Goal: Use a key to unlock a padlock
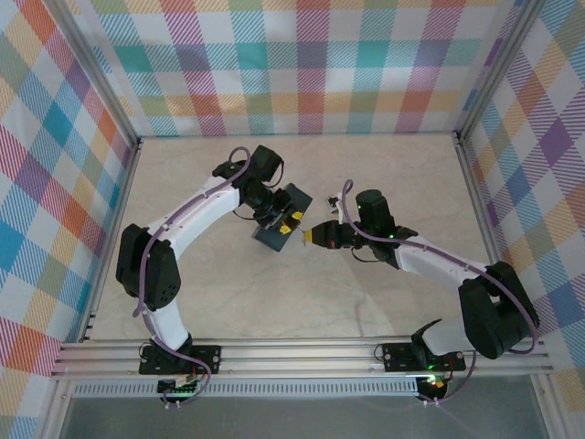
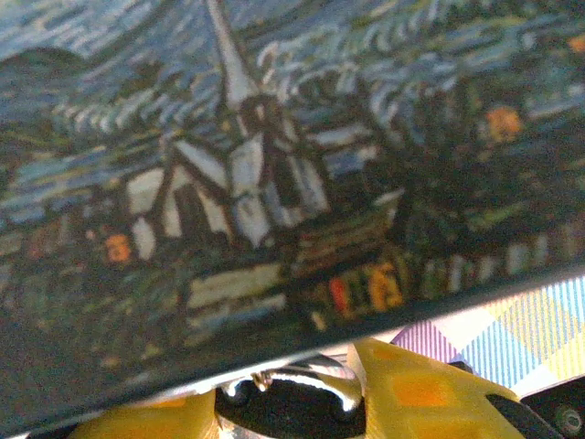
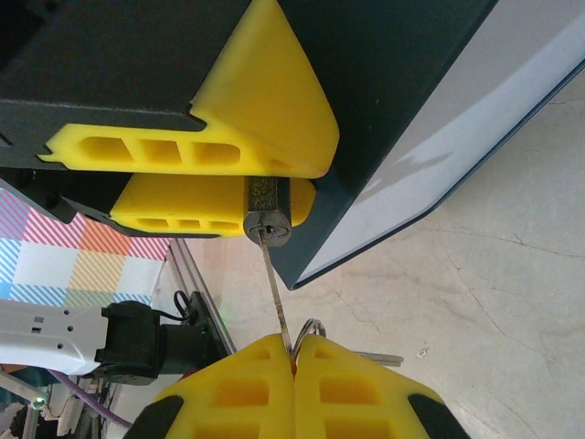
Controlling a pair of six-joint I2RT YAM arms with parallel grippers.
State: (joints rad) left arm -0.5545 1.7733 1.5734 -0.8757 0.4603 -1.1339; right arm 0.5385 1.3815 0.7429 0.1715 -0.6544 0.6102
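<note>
In the right wrist view the small dark padlock (image 3: 267, 208) is pinched between the yellow fingers of my left gripper (image 3: 292, 178), its keyhole end facing me. The thin grey key (image 3: 276, 293) runs from that keyhole down into my right gripper (image 3: 294, 358), which is shut on its head. The key's ring (image 3: 311, 329) and another key (image 3: 377, 359) stick out beside the fingers. In the left wrist view the silver shackle (image 2: 320, 380) arches between the fingers of my left gripper (image 2: 292, 407). From the top, my left gripper (image 1: 291, 225) and right gripper (image 1: 313, 236) meet over the tin.
The dark blue tin (image 1: 271, 240) with the swirly painting (image 2: 274, 165) is held up in the air right behind the padlock, tilted (image 3: 411, 101). Beige tabletop (image 1: 366, 165) lies around it. Checked walls (image 1: 302, 64) stand on three sides, and a metal rail (image 1: 302, 355) runs along the near edge.
</note>
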